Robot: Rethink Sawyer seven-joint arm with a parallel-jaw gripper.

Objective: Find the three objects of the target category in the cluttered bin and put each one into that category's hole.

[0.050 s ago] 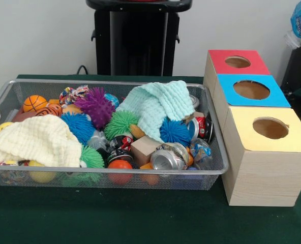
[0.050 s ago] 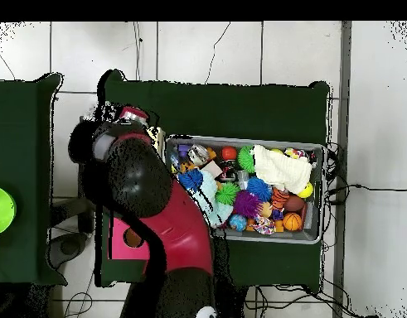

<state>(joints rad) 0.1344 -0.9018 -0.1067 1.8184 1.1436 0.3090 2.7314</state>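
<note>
From my station I only get the arm [image 2: 169, 224] in the overhead view. It is swung out over the row of boxes, and its end, where the pincer [image 2: 133, 116] sits, hangs just outside the short end of the bin [image 2: 318, 195]. I cannot tell whether the pincer is wide, narrow or carrying anything. The front view shows none of it.

Everything I have to search lies off to one side of the pincer, inside the bin. The red hole [image 1: 237, 62], blue hole [image 1: 251, 90] and yellow hole [image 1: 270, 128] are beneath or just beside it. I cannot say which category is the target. The spiky balls are the easiest group to spot: a purple spiky ball [image 1: 95, 105], a green spiky ball [image 1: 121, 123] and a blue spiky ball [image 1: 175, 131]. Crushed cans [image 1: 168, 157] crowd the bin end nearest the pincer.

What worries me:
- The mint cloth [image 1: 158, 104] and the cream cloth [image 1: 38, 140] cover much of the pile. A target could be buried under either one, and a blind grab may catch cloth and drag it out.
- The things are packed touching one another, so closing on one may pinch its neighbour or roll it away.
- The wire wall stands between the pincer and the pile. I judge a low sweep sideways would clip the rim.
- The three holes sit side by side, so a small lateral error drops a thing into the wrong one.
</note>
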